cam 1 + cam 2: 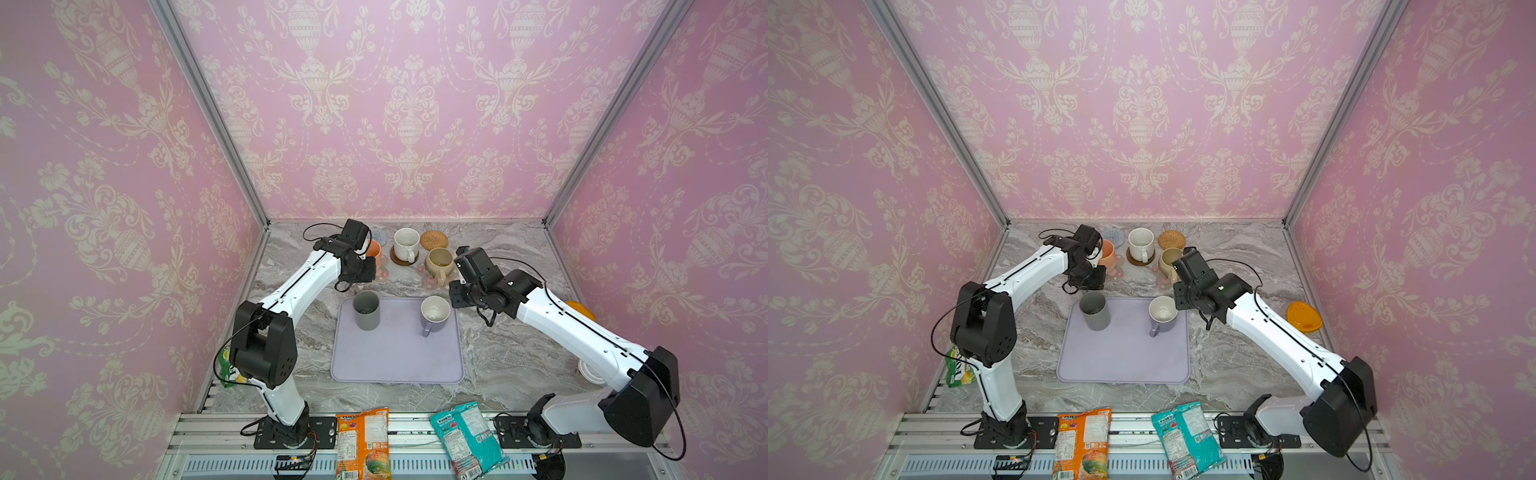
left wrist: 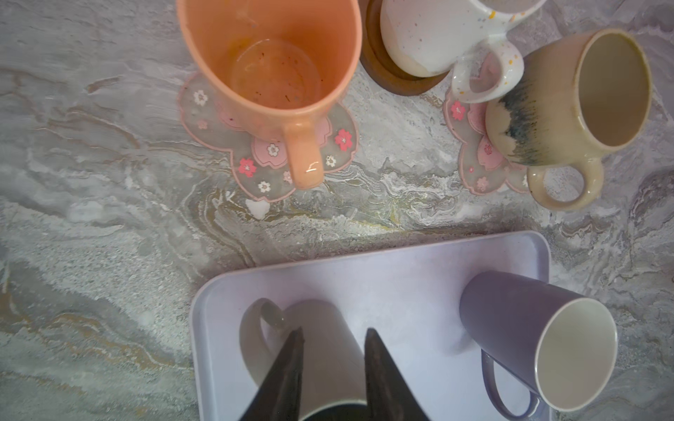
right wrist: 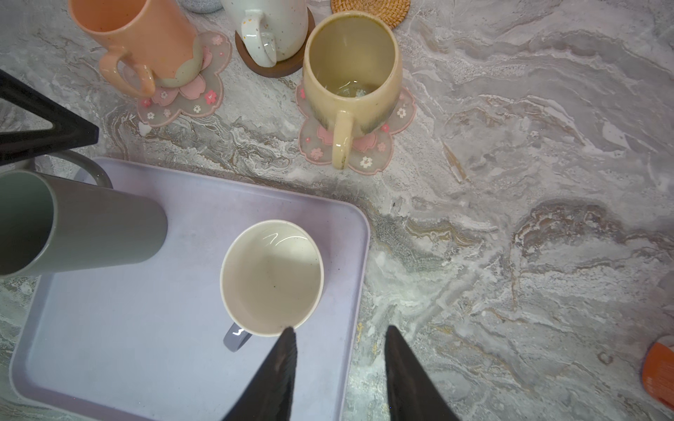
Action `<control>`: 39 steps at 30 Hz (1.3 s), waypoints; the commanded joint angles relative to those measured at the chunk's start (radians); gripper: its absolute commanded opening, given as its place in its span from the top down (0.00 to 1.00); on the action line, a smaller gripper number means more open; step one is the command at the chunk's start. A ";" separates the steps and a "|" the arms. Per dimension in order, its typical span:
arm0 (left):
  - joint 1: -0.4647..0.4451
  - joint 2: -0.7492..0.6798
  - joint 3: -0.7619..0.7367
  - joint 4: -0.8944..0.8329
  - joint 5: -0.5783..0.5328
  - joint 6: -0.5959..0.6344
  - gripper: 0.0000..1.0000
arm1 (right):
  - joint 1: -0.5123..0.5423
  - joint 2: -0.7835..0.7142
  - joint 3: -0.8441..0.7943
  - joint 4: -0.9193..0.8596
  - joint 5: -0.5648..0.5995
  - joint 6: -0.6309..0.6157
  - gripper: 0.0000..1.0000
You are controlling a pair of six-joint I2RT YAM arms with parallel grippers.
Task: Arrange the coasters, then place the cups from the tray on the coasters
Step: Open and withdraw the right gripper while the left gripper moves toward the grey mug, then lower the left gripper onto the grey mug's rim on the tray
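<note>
The lavender tray (image 1: 395,357) carries the dark grey tumbler (image 1: 366,311) and the lavender cup (image 1: 434,316). Behind it, the peach cup (image 2: 270,62) and the beige-yellow cup (image 3: 352,69) each stand on a pink flower coaster (image 2: 262,164) (image 3: 368,156). The white speckled cup (image 1: 406,244) is on the dark brown coaster (image 3: 270,69). The grey-blue coaster (image 1: 1114,237) and the rattan coaster (image 1: 434,240) are bare. My left gripper (image 2: 332,339) hovers open over the tumbler's far side. My right gripper (image 3: 339,335) is open beside the lavender cup's rim, holding nothing.
An orange lid (image 1: 1304,316) lies at the right wall. A white-lidded container (image 1: 590,372) sits half hidden under the right arm. Two snack bags (image 1: 363,442) (image 1: 467,438) lie on the front rail, and a green bag (image 1: 957,368) sits by the left arm's base.
</note>
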 commanded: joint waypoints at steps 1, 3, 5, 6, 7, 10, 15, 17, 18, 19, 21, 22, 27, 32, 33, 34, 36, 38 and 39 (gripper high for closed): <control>-0.001 0.067 0.064 -0.086 0.012 0.045 0.68 | 0.005 -0.045 -0.026 -0.027 0.050 0.013 0.59; -0.001 0.102 0.085 -0.111 0.003 0.058 0.68 | 0.005 -0.055 -0.031 -0.033 0.059 0.012 0.58; -0.001 0.126 0.095 -0.129 -0.014 0.073 0.68 | 0.005 -0.059 -0.031 -0.036 0.063 0.012 0.58; 0.001 0.136 0.095 -0.138 -0.020 0.076 0.68 | 0.005 -0.059 -0.031 -0.038 0.064 0.012 0.58; 0.002 0.140 0.094 -0.142 -0.025 0.079 0.68 | 0.005 -0.057 -0.031 -0.037 0.066 0.013 0.58; 0.008 0.142 0.067 -0.145 -0.021 0.082 0.68 | 0.004 -0.047 -0.030 -0.033 0.059 0.016 0.58; 0.041 0.095 -0.005 -0.128 -0.029 0.073 0.69 | 0.005 -0.022 -0.020 -0.023 0.042 0.022 0.58; 0.059 0.070 -0.036 -0.122 -0.028 0.071 0.69 | 0.005 -0.012 -0.016 -0.020 0.033 0.025 0.58; 0.066 0.058 -0.050 -0.121 -0.029 0.073 0.69 | 0.006 -0.007 -0.014 -0.018 0.031 0.025 0.58; 0.074 0.049 -0.064 -0.121 -0.029 0.075 0.69 | 0.006 -0.004 -0.013 -0.016 0.027 0.025 0.58; 0.085 0.030 -0.093 -0.122 -0.032 0.076 0.69 | 0.006 0.003 -0.013 -0.013 0.025 0.027 0.58; 0.087 0.022 -0.107 -0.122 -0.034 0.076 0.69 | 0.006 0.004 -0.013 -0.012 0.023 0.029 0.58; 0.095 -0.026 -0.171 -0.108 -0.034 0.069 0.69 | 0.006 0.010 -0.016 -0.006 0.021 0.030 0.58; 0.096 -0.066 -0.221 -0.104 -0.028 0.058 0.68 | 0.007 0.009 -0.018 -0.006 0.021 0.032 0.58; 0.096 -0.077 -0.233 -0.103 -0.028 0.055 0.68 | 0.007 0.006 -0.020 -0.006 0.021 0.032 0.58; 0.096 -0.084 -0.243 -0.103 -0.028 0.053 0.68 | 0.007 0.005 -0.021 -0.006 0.021 0.032 0.58; 0.096 -0.108 -0.266 -0.104 -0.028 0.049 0.68 | 0.007 0.000 -0.023 -0.004 0.023 0.030 0.58; 0.096 -0.131 -0.287 -0.109 -0.026 0.047 0.68 | 0.007 -0.003 -0.023 -0.004 0.024 0.030 0.58; 0.095 -0.145 -0.298 -0.112 -0.024 0.046 0.68 | 0.006 -0.004 -0.023 -0.003 0.025 0.030 0.58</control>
